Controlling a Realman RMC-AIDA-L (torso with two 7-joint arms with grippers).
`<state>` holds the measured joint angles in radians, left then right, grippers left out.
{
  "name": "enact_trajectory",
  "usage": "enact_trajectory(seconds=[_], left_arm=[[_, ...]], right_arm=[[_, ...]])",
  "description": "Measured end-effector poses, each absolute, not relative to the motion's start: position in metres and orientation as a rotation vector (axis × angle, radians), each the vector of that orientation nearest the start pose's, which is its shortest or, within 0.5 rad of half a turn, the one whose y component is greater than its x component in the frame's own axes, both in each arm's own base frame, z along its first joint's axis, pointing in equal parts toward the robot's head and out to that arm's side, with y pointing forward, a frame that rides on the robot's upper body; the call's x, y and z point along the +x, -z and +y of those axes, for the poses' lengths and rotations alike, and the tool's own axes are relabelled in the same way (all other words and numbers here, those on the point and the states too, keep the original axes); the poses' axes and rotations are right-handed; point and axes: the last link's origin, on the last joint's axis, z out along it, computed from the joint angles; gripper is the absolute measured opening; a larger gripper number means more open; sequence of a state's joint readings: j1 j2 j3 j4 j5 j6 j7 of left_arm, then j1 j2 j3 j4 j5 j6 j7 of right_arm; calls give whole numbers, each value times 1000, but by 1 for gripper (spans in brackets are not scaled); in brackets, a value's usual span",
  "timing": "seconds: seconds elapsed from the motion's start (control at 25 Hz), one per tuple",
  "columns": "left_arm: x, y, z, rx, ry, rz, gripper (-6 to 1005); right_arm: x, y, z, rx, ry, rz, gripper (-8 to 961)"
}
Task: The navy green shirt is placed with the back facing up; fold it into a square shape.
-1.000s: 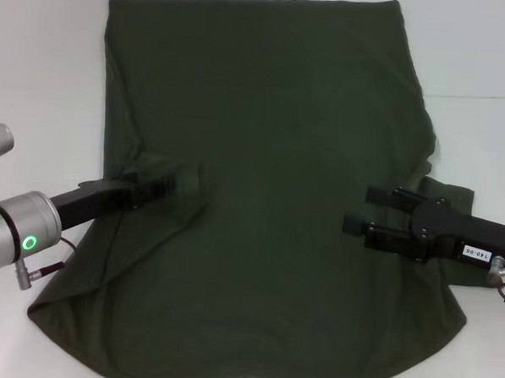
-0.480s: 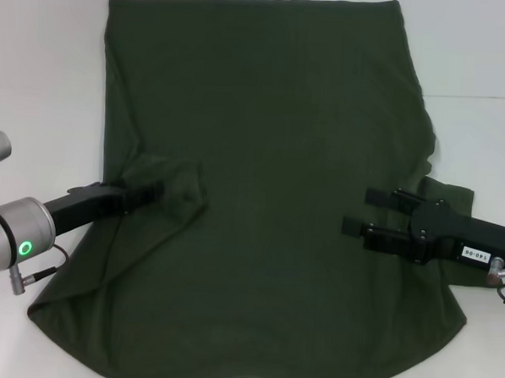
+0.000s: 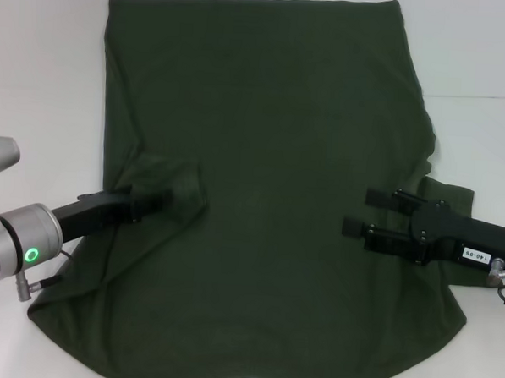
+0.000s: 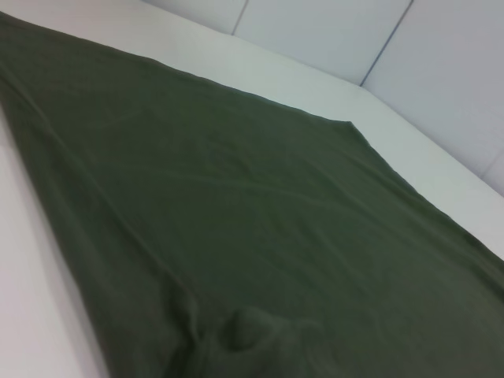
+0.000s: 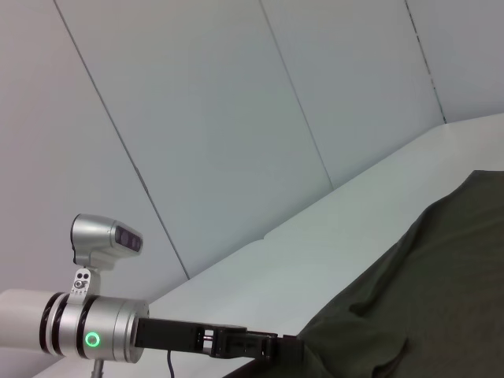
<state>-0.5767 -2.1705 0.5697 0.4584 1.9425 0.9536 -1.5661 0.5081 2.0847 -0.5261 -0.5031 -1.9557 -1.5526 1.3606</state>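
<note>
- My left gripper [image 3: 163,193] comes in from the near left, its tip over a fold of cloth at the shirt's left edge. I cannot tell whether the fingers are spread or pinching there.
- That fold looks like the left sleeve turned inward; it sits as a small raised hump with creases running toward the near left corner.
- The shirt [image 3: 273,114] lies flat on the white table [image 3: 38,76], plain side up, with no lettering showing. It covers most of the middle, straight hem at the far side, curved edge at the near side.
- The left wrist view shows only cloth stretching to the far corner, with a soft bump close by.
- My right gripper [image 3: 357,210] hovers over the shirt's right part, both fingers spread and pointing left, nothing between them. The right sleeve pokes out just beyond the arm.
- Handling, my judgement: light, limp, thin cotton. It will drape and drag rather than hold shape, and bunch if pushed. It is not fragile and not slippery on this surface.
- Best hold, I reckon: pinch the edge seams or sleeve hems, where the doubled fabric gives a firmer bite, and lift before carrying across.
</note>
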Motion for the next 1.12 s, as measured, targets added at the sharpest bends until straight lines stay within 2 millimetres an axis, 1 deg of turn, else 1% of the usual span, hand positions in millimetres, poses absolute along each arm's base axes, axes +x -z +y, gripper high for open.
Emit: enact_trajectory(seconds=[0.32, 0.48, 0.8, 1.0, 1.12], left_arm=[[-298, 53, 363, -2186, 622, -1222, 818], [-291, 53, 360, -2235, 663, -1216, 818], [-273, 56, 341, -2427, 732, -1222, 817], [-260, 48, 328, -2539, 843, -1208, 817], [-256, 44, 321, -2575, 889, -1192, 818]], right_arm=[[278, 6, 319, -2538, -927, 841, 780], [278, 6, 319, -2537, -929, 841, 779], [279, 5, 319, -2533, -933, 839, 776], [280, 4, 318, -2530, -931, 842, 775], [281, 2, 317, -2527, -931, 848, 774]])
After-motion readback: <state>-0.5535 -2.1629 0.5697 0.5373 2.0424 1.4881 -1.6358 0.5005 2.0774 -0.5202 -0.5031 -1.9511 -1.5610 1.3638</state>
